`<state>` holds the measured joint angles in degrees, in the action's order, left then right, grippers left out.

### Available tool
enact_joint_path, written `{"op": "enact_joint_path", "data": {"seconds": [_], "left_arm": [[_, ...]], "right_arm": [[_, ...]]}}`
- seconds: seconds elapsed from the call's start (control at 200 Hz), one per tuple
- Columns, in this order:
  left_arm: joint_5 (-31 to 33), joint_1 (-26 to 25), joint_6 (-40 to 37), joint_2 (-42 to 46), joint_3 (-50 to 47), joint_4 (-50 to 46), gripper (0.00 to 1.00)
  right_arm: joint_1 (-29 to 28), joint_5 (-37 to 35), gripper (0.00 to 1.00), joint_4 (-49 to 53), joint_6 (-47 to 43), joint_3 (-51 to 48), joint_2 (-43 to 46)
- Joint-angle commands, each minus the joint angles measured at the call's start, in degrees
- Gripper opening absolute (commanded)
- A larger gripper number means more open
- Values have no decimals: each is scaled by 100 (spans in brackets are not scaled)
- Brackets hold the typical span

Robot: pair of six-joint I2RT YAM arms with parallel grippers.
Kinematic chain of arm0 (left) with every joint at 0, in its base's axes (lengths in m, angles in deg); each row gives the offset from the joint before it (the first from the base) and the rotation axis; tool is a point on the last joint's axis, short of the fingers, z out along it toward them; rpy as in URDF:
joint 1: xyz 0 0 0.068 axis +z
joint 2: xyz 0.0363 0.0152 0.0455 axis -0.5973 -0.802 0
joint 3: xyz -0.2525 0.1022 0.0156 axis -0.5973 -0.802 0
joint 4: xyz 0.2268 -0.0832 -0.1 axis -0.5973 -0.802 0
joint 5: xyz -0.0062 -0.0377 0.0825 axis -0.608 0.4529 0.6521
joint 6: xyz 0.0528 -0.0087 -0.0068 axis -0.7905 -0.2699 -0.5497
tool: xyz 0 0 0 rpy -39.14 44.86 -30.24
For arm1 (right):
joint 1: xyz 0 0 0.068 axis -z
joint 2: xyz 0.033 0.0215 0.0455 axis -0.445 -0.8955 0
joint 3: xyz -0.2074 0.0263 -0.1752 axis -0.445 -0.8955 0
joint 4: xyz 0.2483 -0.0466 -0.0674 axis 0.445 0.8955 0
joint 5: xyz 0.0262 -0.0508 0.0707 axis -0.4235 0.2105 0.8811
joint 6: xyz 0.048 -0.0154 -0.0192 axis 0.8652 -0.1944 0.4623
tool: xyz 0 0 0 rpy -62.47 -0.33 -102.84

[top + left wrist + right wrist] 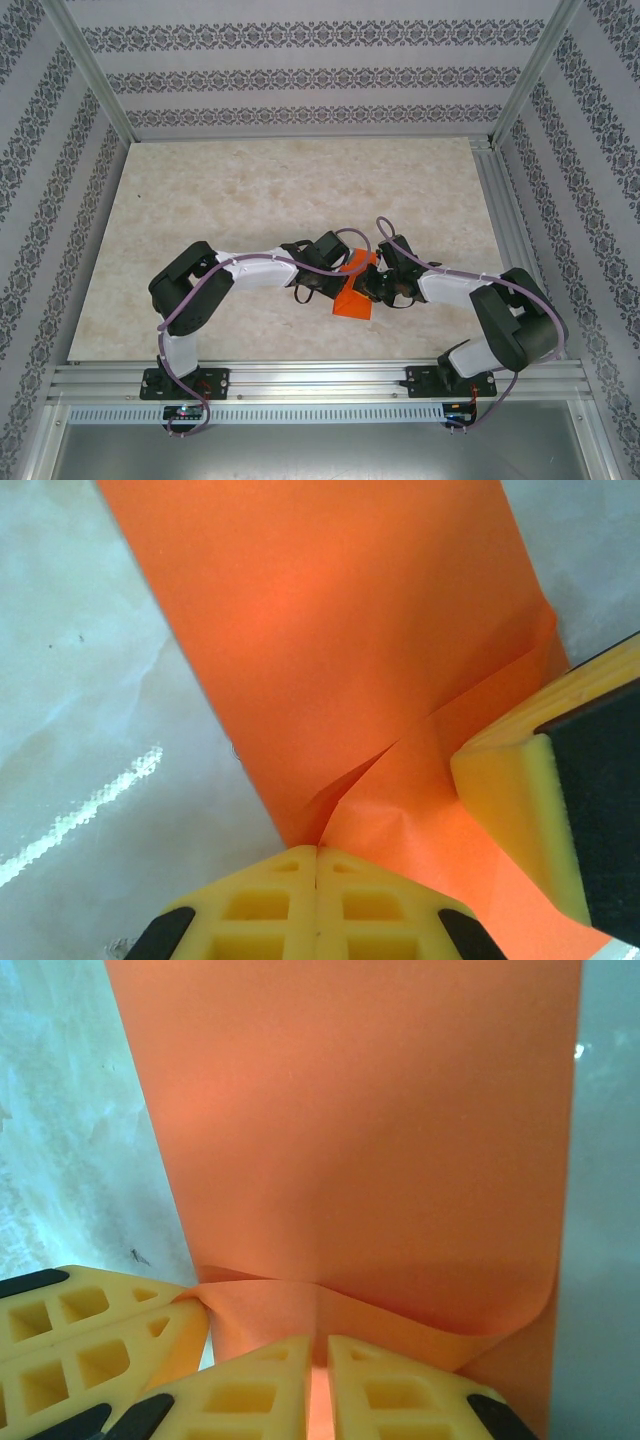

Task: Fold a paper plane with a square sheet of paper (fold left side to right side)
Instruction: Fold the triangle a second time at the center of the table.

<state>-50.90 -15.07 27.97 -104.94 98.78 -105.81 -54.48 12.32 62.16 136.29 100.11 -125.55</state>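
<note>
Holding the right tool at a lifted flap of the square sheet of paper (pixel 350 1140), jaws nearly together. Clenching the left tool (pixel 317 855) fully, tips touching the sheet's edge. Lying on the tabletop (pixel 300 180) between both tools.

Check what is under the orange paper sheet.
The pale marbled tabletop shows around the thin orange paper sheet, which seems to rest on it. Directly beneath is covered; the left gripper pinches its edge in yellow fingers.
</note>
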Motion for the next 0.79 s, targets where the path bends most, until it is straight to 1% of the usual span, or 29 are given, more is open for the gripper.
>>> {"op": "enact_joint_path", "data": {"seconds": [0.0, 0.365, 0.405, 0.52, 0.615, 0.714, 0.789], "left_arm": [[171, 77, 70, -100, 90, -46, 3], [220, 99, 92, -7, 140, -77, 4], [208, 103, 100, 38, 151, -81, 6], [167, 130, 147, 244, 130, -120, 18], [137, 160, 187, 533, 51, -184, 26], [69, 156, 293, 924, -163, -231, 30], [-93, 149, 412, 1244, -412, -154, 31]], "right_arm": [[-59, -225, 14, 182, -115, 37, -118], [-60, -369, 14, 447, -141, -55, -186], [-60, -376, 14, 463, -132, -75, -189], [-60, -418, 14, 479, -118, -112, -199], [-60, -429, 14, 483, -109, -121, -209], [-60, -428, 14, 485, -105, -117, -209], [-60, -432, 14, 492, -106, -113, -212]]}}
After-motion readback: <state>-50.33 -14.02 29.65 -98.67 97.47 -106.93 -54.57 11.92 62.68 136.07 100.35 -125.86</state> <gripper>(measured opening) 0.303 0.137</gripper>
